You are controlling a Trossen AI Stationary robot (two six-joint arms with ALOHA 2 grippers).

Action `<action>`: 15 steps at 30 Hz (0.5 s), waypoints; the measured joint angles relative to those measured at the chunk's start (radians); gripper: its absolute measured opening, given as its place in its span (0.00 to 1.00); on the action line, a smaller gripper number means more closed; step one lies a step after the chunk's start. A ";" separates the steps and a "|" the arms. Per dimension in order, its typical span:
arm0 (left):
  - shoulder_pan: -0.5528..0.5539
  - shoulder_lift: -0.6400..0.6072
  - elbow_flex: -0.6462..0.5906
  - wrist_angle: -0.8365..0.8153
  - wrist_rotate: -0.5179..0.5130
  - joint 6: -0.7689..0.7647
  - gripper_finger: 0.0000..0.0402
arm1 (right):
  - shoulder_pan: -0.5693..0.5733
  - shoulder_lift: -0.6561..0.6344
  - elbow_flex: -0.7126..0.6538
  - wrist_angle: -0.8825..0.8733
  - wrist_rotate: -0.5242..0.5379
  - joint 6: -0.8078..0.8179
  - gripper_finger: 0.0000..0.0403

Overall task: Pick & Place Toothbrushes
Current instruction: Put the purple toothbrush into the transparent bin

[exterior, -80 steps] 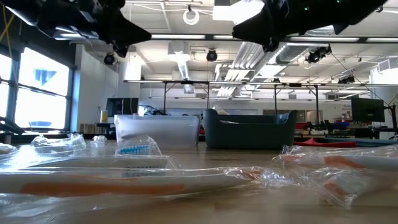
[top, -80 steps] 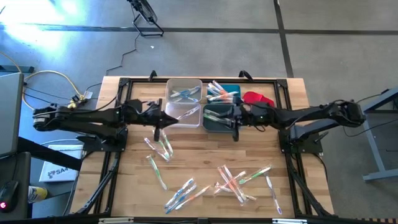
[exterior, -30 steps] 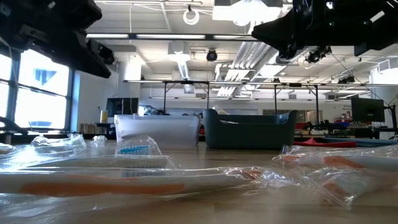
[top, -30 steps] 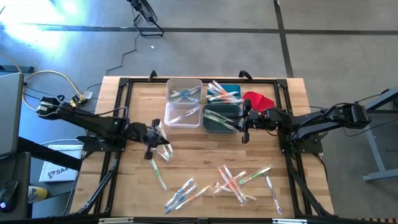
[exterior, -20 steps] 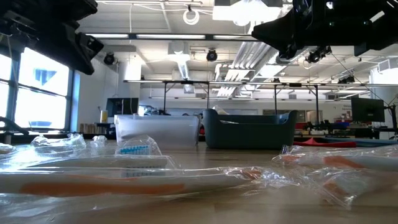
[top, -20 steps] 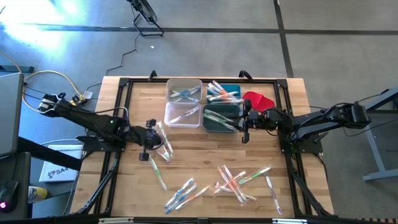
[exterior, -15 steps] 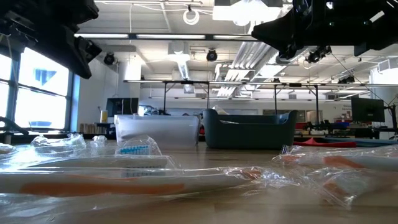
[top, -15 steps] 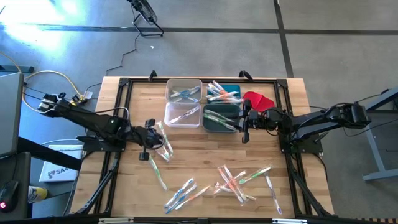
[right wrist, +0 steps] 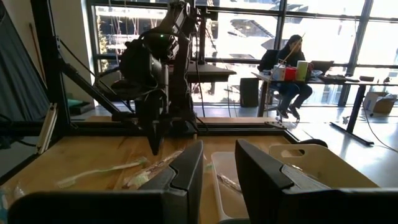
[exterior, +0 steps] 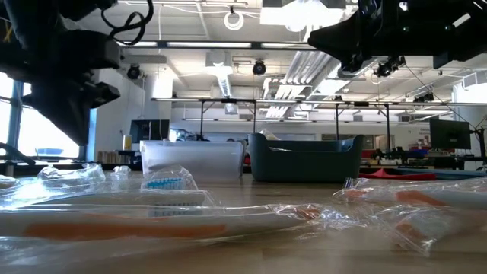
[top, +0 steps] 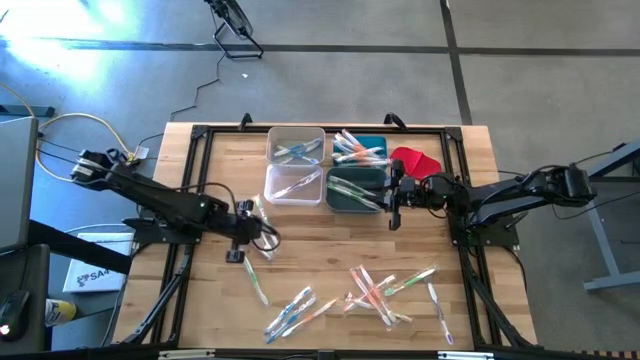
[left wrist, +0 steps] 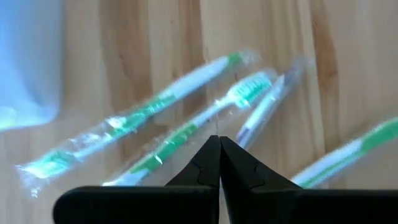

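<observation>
Wrapped toothbrushes lie loose on the wooden table: a green-handled group [left wrist: 186, 127] at mid left [top: 262, 238], and others near the front edge [top: 295, 312] [top: 380, 290]. More lie in the bins at the back. My left gripper [top: 238, 250] is shut and slants down just above the green group, its joined tips [left wrist: 219, 142] over one wrapped brush; I see no touch. My right gripper [top: 392, 208] hangs level beside the dark bin [top: 355, 190], open [right wrist: 219, 168], with nothing between its fingers.
Two clear bins [top: 296, 146] [top: 294, 186] and two dark teal bins [top: 362, 148] stand in a block at the table's back middle. A red piece [top: 415, 158] lies to their right. A black frame [top: 200, 135] borders the table. A person sits far off in the room [right wrist: 289, 59].
My left gripper has tipped from near level to a steep downward slant and sunk toward the green toothbrushes at mid left, staying shut. The toothbrushes have not moved.
</observation>
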 joint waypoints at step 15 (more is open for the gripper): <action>0.000 0.016 0.000 -0.136 0.061 -0.086 0.00 | 0.000 0.000 0.000 0.000 0.000 0.000 0.22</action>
